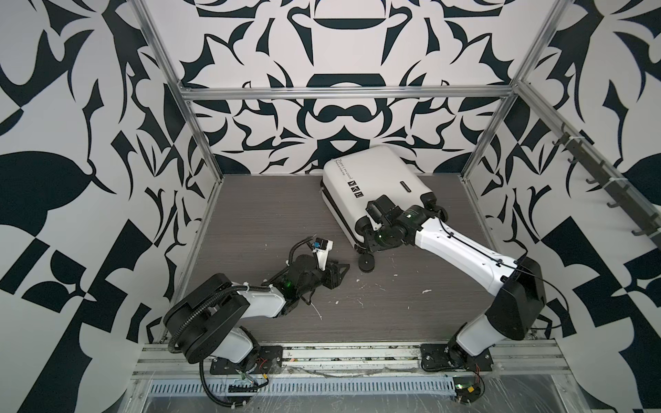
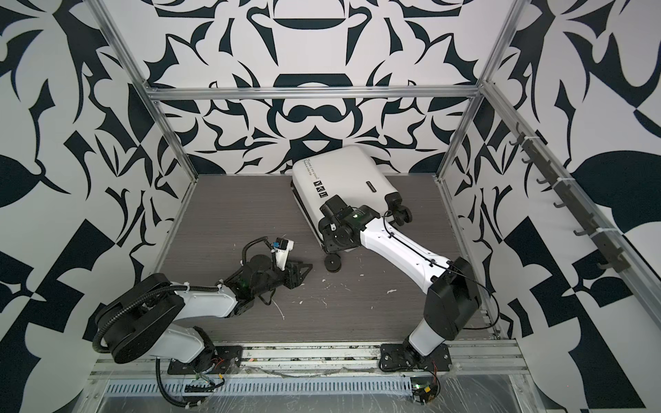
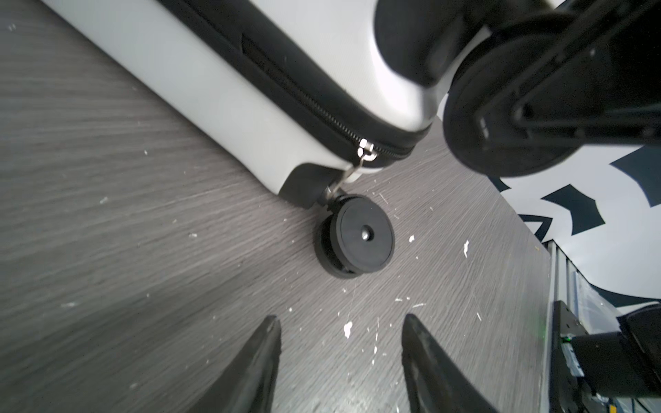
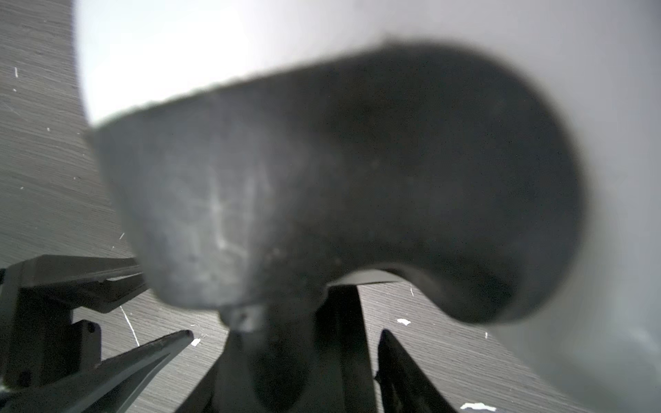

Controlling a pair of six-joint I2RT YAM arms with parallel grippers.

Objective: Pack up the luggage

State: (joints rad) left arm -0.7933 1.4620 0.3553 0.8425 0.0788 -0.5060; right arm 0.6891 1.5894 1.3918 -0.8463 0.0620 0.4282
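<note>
Since the white hard-shell suitcase (image 1: 375,178) is lying zipped, you're prob. finishing; L end effector (image 3: 341,318) is gaping empty, R end effector (image 4: 286,334) is straddling a caster (image 4: 322,171), grip unclear.

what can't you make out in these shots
- Inside of the luggage: zipped shut, every view.
- Script on its shell: too small in both top views.
- Whether the right jaws grip the wheel mount: blurred in the right wrist view, under the wrist in both top views.
</note>
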